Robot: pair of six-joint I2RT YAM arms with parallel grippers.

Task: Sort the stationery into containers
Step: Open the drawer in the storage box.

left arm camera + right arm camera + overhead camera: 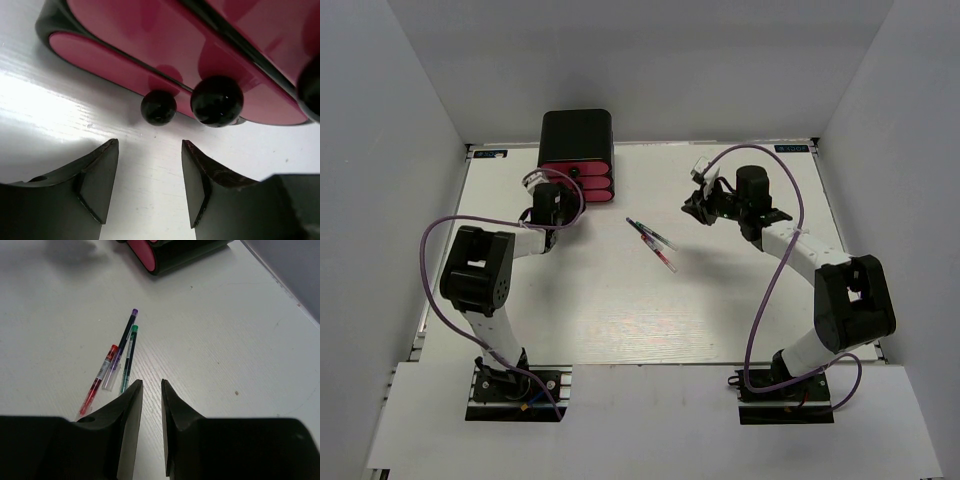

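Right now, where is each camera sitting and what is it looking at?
Top: above and behind the robot, looking down at the table; left arm and right arm show.
Left wrist: on the left arm, low, facing the drawers and knobs up close; left gripper shows.
Right wrist: on the right arm, looking down at the pens, cabinet beyond; right gripper shows.
Shared: top and right wrist both see the pens; all three see the cabinet.

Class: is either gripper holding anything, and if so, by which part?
Nothing is held. The left gripper gapes empty before the drawer knobs; the right gripper is empty too.
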